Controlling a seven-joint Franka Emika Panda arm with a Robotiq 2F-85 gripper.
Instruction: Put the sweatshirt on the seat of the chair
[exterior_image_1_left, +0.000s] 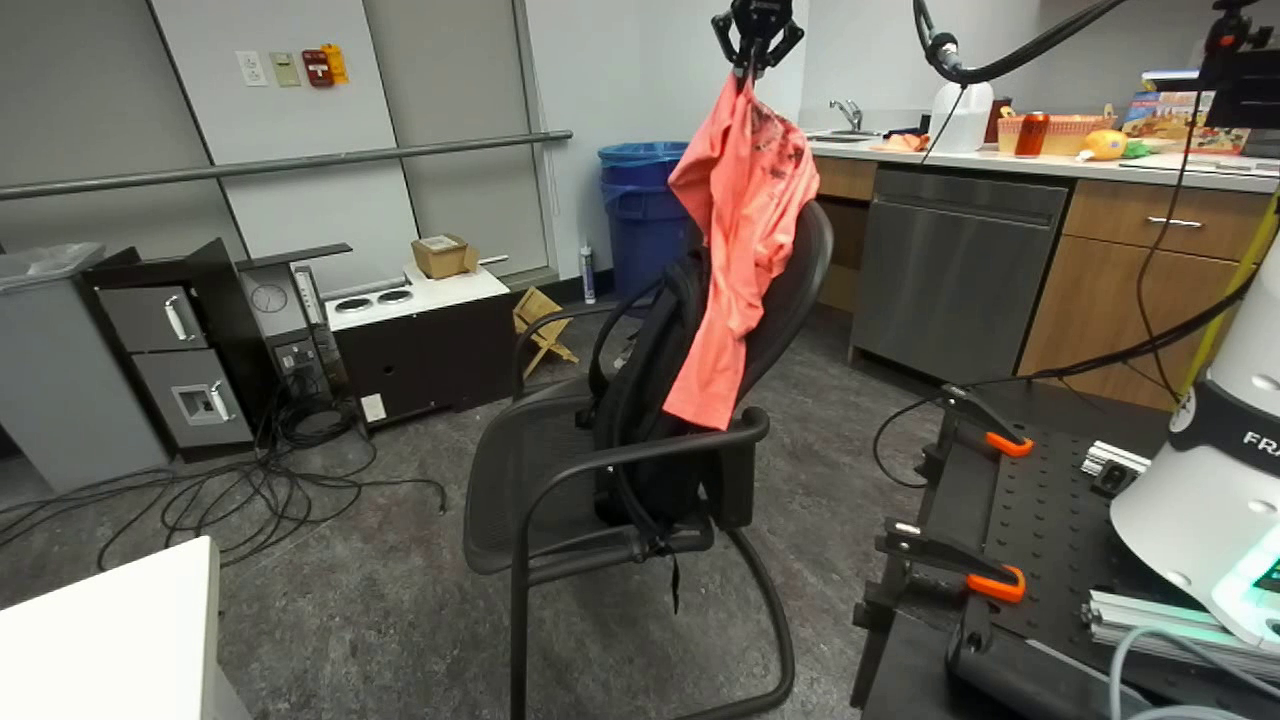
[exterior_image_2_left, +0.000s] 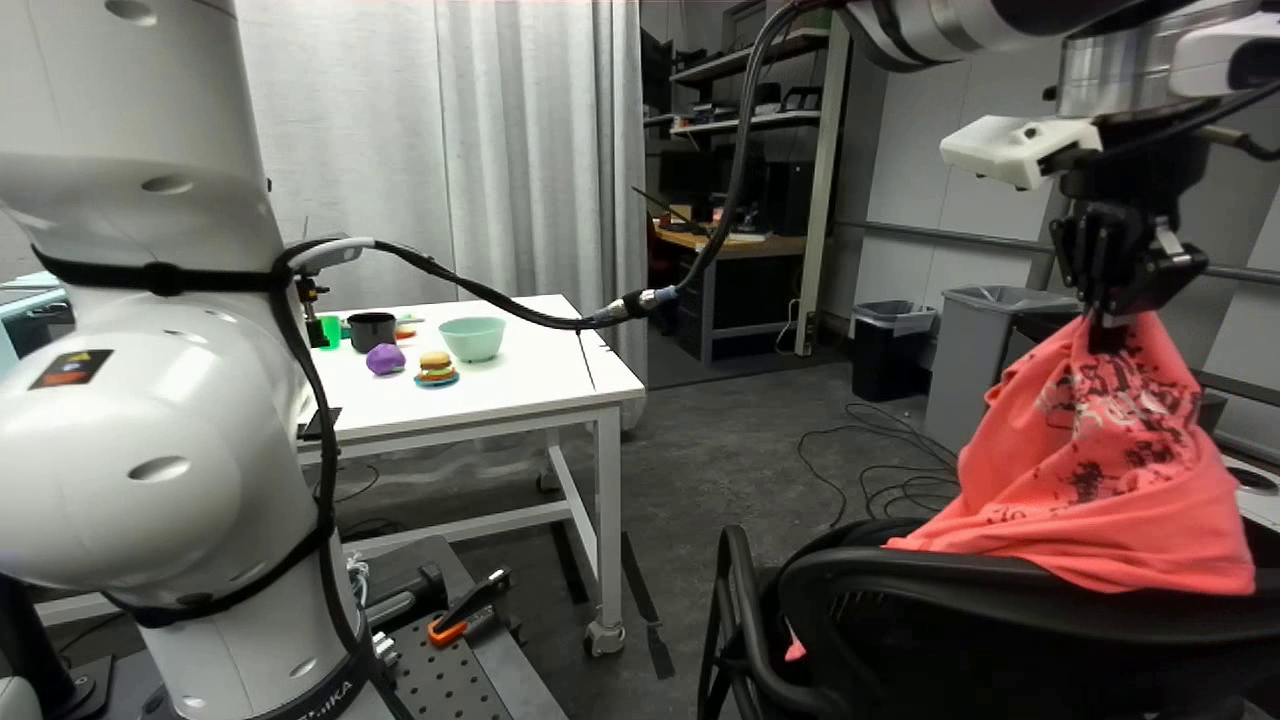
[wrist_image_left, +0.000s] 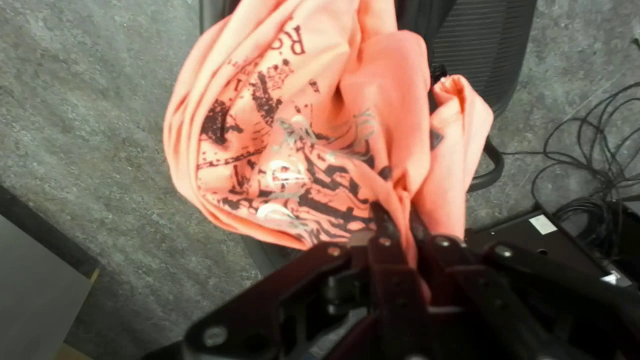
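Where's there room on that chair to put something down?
The front part of the chair's seat looks bare, with the black backpack behind it and armrests on either side. Toward the back it's crowded: the backpack sits there, and the pink sweatshirt hangs from the gripper by the backrest.

"What's in the tool (wrist_image_left: 401, 220)?"
"A fold of printed sweatshirt (wrist_image_left: 305, 135), pinched tight; the rest bunches out ahead."
"And past that?"
"Dark mesh chair (wrist_image_left: 485, 52) ahead to the right, cables (wrist_image_left: 584, 205) farther right."
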